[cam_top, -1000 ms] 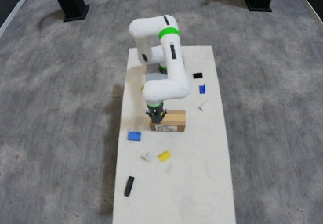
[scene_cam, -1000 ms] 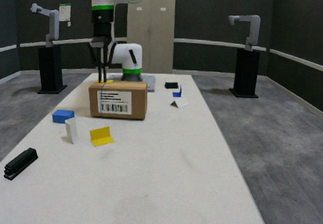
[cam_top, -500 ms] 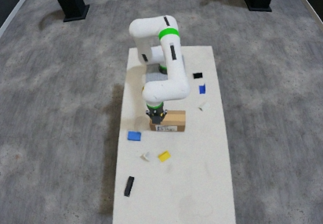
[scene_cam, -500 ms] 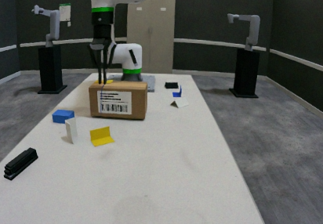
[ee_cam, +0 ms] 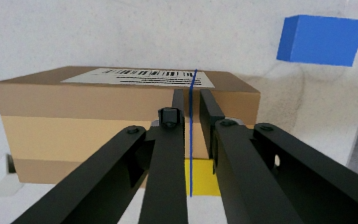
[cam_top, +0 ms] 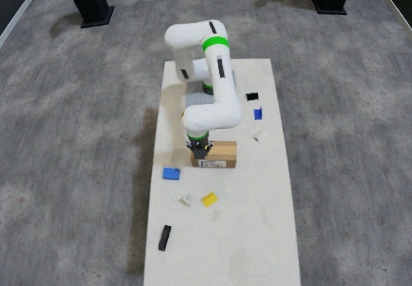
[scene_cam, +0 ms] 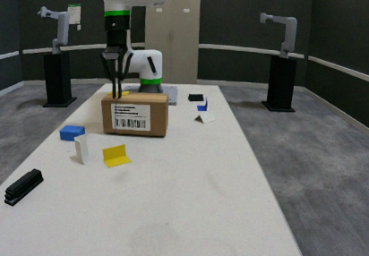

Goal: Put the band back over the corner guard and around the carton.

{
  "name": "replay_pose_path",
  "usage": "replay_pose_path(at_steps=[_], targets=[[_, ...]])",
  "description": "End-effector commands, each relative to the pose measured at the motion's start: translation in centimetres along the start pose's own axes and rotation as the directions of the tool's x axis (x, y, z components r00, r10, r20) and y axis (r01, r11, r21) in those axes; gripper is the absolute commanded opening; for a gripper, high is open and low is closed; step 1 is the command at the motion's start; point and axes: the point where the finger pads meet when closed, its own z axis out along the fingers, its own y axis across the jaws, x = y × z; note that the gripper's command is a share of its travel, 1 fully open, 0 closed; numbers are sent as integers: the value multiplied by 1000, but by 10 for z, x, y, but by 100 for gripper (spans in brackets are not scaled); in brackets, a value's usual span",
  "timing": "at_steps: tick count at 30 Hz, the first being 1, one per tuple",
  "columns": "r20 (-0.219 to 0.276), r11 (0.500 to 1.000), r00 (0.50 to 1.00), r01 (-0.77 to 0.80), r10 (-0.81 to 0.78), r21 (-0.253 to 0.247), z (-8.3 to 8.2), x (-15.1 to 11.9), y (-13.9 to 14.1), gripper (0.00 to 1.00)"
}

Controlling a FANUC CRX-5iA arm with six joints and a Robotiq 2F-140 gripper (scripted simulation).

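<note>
The carton lies level on the table, its label facing the exterior camera. A yellow corner guard sits on its far top edge, near the end beside the blue block. The thin blue band crosses the top and passes over the guard's inner part. On the label face it leans slightly toward that end at the bottom. My gripper points down at the carton top, fingers narrowly apart around the band, with a gap visible. The band's underside is hidden.
A blue block stands off the guard end. A white angle piece, a yellow angle piece and a black bar lie nearer the exterior camera. Small pieces lie on the other side.
</note>
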Motion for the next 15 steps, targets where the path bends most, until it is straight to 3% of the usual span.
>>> replay_pose_path(at_steps=[1,15], targets=[[-2,1000,1000,0,0,-1,0,1,0,18],[-2,1000,1000,0,0,-1,2,1,0,18]])
